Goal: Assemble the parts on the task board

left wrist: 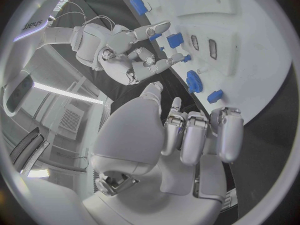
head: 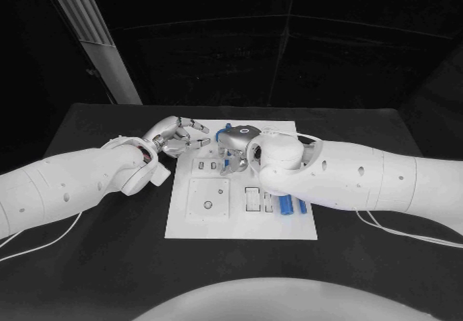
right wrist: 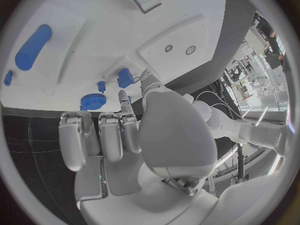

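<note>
Nearest me on the tabletop [head: 96,267] lies the near end of the task board [head: 241,227], bare white plate. Just beyond it, on the right side of the board, a long blue cylinder [head: 286,204] lies flat beside some slots, with a smaller blue piece [head: 302,206] just to its right; I judge they wait there, loose, to be fitted later. To their left sits a square raised block [head: 209,198] with small holes in it.

Farther on, my two hands meet over the far half of the board. My right hand [head: 241,144] reaches in from the right with its fingers curled in toward the board; I cannot tell whether anything is pinched in them. In my right wrist view a blue gear [right wrist: 93,102] and a small blue block [right wrist: 125,78] sit just beyond those fingertips, so I judge this hand is working at that cluster of parts.

My left hand [head: 178,137] comes in from the left at the board's far left corner, fingers apart and curved, holding nothing I can see. It hangs close to the right hand, probably to steady or receive a part.

Farthest, more blue parts [left wrist: 139,5] rest along the board's far stretch.
</note>
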Controlling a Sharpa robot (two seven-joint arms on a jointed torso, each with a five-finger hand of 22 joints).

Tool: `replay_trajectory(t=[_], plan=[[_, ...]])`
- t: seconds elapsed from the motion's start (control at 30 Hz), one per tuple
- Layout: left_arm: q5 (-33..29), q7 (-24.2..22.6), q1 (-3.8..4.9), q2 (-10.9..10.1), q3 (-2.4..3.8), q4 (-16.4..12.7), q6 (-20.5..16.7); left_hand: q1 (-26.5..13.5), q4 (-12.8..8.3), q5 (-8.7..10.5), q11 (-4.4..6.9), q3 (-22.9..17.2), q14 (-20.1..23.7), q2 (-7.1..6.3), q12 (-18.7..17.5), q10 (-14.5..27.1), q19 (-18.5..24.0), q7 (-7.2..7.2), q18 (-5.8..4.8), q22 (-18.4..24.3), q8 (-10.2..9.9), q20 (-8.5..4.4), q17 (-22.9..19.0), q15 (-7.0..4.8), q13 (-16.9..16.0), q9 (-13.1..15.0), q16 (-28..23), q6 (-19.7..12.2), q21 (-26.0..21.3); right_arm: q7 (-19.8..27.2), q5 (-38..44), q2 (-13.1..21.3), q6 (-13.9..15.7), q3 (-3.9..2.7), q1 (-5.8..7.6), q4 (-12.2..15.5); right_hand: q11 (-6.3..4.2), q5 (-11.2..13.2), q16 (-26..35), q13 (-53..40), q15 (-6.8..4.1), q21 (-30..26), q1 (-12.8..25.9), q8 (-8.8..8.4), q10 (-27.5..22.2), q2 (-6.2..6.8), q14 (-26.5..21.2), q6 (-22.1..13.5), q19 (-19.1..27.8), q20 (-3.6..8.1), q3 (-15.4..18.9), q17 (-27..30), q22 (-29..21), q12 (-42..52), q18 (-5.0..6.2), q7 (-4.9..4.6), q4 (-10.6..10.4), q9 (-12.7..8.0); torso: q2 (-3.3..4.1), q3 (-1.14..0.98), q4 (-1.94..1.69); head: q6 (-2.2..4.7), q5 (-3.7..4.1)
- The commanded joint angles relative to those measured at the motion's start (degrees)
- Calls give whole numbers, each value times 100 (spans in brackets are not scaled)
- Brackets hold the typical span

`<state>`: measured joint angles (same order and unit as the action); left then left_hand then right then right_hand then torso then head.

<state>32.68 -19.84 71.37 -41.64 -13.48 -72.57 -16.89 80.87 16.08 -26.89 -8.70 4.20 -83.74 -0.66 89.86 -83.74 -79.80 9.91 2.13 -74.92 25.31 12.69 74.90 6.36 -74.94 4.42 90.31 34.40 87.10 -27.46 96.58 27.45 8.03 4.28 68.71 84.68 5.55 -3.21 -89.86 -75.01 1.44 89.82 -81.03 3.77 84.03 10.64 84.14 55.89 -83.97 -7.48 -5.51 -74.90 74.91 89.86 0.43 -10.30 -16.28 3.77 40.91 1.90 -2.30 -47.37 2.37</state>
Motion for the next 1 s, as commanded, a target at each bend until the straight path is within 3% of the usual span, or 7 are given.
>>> replay_trajectory(t=[0.03,0.27,0.4,0.5,0.7,0.87,1.0], plan=[[17,-117,6,9,3,-3,28,-86,34,-38,14,28,-626,-1,14,-626,48,210,12,-1104,-15,8,1510,-23,-1506,5,-31,-14,-29,342,-52,101,915,-3,9,92,53,29,-14,-1499,59,18,99,-14,597,54,586,-89,-603,-64,105,-1510,1509,14,-43,-1,-58,3,9,-4,-3,14,-13],[16,-269,10,-75,3,-36,28,-481,60,-57,-1,277,-626,-12,14,-626,110,228,24,-1081,32,12,1510,-13,-1506,18,-31,-116,-59,895,-459,705,2080,-4,16,604,34,-13,-14,-1499,92,18,372,39,597,-89,586,-59,-603,-101,215,-1510,1509,14,-43,20,-57,28,-11,-5,2,1,-77],[15,-248,74,-193,4,-109,76,-788,73,-58,31,434,-626,50,14,-626,33,200,10,-1113,485,0,1510,-32,-1506,198,-31,-196,-42,1138,-914,1211,2370,-4,140,986,-18,-70,-14,-1499,58,18,449,149,597,-260,586,168,-603,-86,215,-1510,1509,14,-43,85,-49,80,-20,-13,18,-10,-91],[15,-139,167,-269,4,-182,168,-912,76,-53,73,480,-626,97,14,-626,-102,150,-17,-1166,929,-21,1510,-65,-1506,411,-31,-180,0,1299,-1295,1534,2548,-4,217,1180,-66,-202,-14,-1499,19,18,670,212,597,-552,586,312,-603,-53,199,-1510,1509,14,-43,137,-42,114,-22,-12,28,-12,-100],[88,364,479,-367,4,-360,543,-1117,68,-64,251,545,-626,185,14,-626,-439,-38,-85,-1295,2414,-174,1510,-228,-1506,1541,-31,-476,107,1734,-2252,2042,2932,-4,316,1325,-115,-674,-14,-1499,-39,18,1205,240,597,-976,586,333,-603,10,428,-1510,1509,14,-43,182,-44,144,-75,-31,59,-24,-136],[753,1104,796,-382,4,-504,1053,-1346,83,-53,348,593,-626,236,14,-626,-696,-149,-140,-1388,2737,-236,1510,-305,-1506,1951,-31,-276,187,2030,-3028,2315,3060,-3,343,1313,-126,-884,-14,-1499,-47,18,1496,305,597,-1286,586,315,-603,21,587,-1510,1509,14,-43,194,-50,174,-106,-54,78,-21,-157],[1338,1908,1011,-307,5,-571,1662,-1420,77,-52,468,590,-626,301,14,-626,-836,-275,-170,-1439,2677,-334,1510,-417,-1506,2081,-31,5,230,2185,-3619,2475,3068,-2,350,1249,-136,-886,-14,-1499,-55,18,1512,348,597,-1379,586,327,-603,27,630,-1510,1509,14,-43,206,-51,192,-109,-52,88,-6,-178]])
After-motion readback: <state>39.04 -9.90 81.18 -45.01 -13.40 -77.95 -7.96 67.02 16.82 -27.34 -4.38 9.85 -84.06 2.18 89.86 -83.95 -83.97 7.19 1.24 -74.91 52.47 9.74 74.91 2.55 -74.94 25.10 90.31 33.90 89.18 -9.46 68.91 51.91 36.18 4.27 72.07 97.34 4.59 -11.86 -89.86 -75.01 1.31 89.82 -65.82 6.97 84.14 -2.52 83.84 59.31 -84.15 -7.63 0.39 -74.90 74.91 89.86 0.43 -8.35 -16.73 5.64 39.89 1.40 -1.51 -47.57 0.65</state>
